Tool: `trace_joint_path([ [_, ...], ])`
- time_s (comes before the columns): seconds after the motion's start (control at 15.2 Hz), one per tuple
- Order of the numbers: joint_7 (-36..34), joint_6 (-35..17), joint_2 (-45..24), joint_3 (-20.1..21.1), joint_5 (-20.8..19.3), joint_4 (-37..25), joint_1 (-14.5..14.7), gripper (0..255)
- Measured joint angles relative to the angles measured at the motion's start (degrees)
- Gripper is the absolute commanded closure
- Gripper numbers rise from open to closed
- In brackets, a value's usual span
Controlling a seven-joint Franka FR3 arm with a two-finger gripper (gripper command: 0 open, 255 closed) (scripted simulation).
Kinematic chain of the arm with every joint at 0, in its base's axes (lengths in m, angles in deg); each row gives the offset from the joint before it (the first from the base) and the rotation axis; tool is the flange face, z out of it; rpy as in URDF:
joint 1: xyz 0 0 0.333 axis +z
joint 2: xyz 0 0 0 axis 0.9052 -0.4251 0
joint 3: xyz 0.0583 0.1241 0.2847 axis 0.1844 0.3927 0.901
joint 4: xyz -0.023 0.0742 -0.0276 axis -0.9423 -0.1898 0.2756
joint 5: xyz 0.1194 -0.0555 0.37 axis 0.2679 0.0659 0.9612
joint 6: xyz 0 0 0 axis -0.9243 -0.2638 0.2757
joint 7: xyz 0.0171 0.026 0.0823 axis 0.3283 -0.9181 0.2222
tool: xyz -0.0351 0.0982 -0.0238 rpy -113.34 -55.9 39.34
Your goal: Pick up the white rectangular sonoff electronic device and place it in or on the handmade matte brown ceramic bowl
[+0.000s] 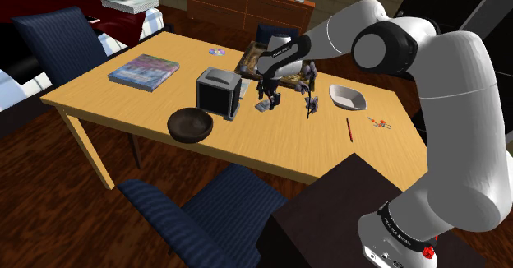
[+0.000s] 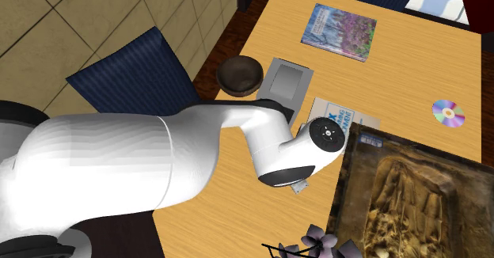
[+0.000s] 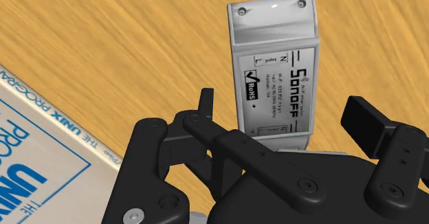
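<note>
A white rectangular Sonoff device (image 3: pixel 275 64) lies flat on the wooden table (image 3: pixel 124 44), with its printed label facing up. My gripper (image 3: pixel 283 111) hangs just above it, open. One finger stands on each side of the device and neither touches it. In the shoulder view the gripper (image 1: pixel 269 99) points down at the device (image 1: pixel 263 108), right of a grey box. The dark brown bowl (image 1: pixel 190 125) sits nearer the table's front edge, left of the gripper. In the second exterior view the bowl (image 2: pixel 241 75) is beyond the arm, and a corner of the device (image 2: pixel 300 188) peeks from under the hand.
A grey box (image 1: pixel 219 92) stands between bowl and gripper. A UNIX book (image 3: pixel 41 154) lies close beside the device. A brown relief tray (image 2: pixel 404 193), a purple flower (image 1: pixel 311 103), a white dish (image 1: pixel 348 97), a colourful book (image 1: pixel 144 71), a CD (image 1: pixel 216 52) and a pencil (image 1: pixel 348 129) share the table.
</note>
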Motion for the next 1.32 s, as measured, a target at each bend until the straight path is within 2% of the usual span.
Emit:
trace_joint_path([
  [0.13,0.0,0.0,0.0,0.0,0.0,0.0,0.0,0],
  [0.2,0.0,0.0,0.0,0.0,0.0,0.0,0.0,255],
  [0.86,0.0,-0.1,0.1,0.0,0.0,0.0,0.0,255],
  [1.32,-0.2,2.6,3.2,-0.4,-0.4,0.6,0.3,255],
])
